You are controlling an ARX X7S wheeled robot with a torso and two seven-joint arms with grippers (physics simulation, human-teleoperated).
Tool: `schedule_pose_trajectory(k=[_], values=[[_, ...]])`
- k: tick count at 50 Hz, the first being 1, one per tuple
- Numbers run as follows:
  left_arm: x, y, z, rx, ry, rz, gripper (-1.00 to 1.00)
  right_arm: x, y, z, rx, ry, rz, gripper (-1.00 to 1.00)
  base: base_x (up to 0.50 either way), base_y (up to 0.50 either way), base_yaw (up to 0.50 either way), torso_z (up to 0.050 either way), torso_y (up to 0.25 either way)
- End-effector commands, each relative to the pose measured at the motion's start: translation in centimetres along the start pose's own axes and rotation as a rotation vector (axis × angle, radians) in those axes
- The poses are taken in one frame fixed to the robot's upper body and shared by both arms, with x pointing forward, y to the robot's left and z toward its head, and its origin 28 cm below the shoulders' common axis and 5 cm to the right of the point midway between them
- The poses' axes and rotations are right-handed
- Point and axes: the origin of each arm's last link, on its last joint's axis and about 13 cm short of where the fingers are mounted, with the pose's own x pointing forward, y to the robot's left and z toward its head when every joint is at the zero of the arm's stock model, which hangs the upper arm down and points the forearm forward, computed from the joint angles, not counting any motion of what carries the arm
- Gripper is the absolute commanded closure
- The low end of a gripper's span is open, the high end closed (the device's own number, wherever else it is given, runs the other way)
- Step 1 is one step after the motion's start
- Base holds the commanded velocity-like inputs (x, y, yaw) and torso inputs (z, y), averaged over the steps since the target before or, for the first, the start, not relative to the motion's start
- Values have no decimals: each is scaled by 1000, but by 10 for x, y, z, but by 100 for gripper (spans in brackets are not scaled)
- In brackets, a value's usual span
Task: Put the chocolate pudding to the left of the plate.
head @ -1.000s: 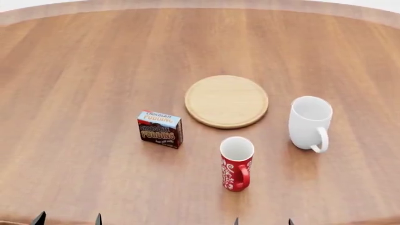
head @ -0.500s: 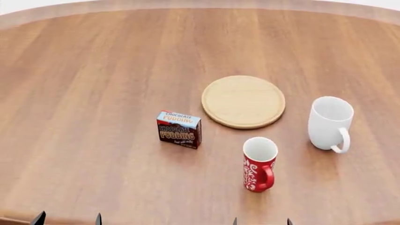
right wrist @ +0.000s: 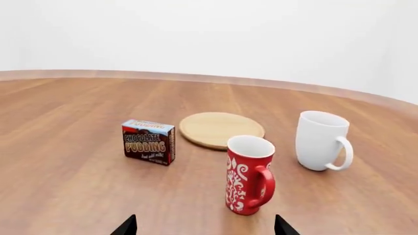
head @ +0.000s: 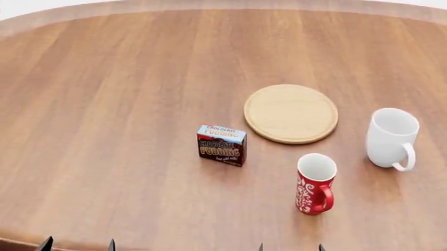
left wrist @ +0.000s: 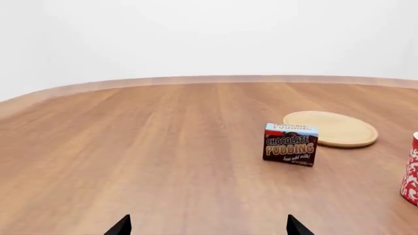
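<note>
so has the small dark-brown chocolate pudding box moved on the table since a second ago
No. The small dark-brown chocolate pudding box keeps the same offset from the pale wooden round plate; both drifted right in the head view, so the camera moved left.

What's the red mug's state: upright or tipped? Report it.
Upright: the red mug stands on its base, open mouth facing up, handle at its side.

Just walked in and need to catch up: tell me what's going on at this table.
Nothing is being handled yet. The chocolate pudding stands upright on the wooden table, in front of and to the left of the plate, close to its rim. A red mug and a white mug stand to the right. Only the fingertips of the left end effector and right end effector show at the near table edge, spread apart and holding nothing, well short of the box.
</note>
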Motion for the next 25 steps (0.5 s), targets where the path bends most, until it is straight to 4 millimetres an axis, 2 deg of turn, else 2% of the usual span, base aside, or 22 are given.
schedule_pose_trajectory(k=[1,20,25], values=[[0,0,0,1,1,-1,-100,0,0,0,-1,0,1,-100,0,152,0,0,0],[1,1,1,0,-7,17,-100,-1,-1,1,13,-4,-7,-100,0,149,0,0,0],[1,3,4,0,-15,34,-100,-3,-2,5,45,-30,-12,-100,0,0,0,0,0]])
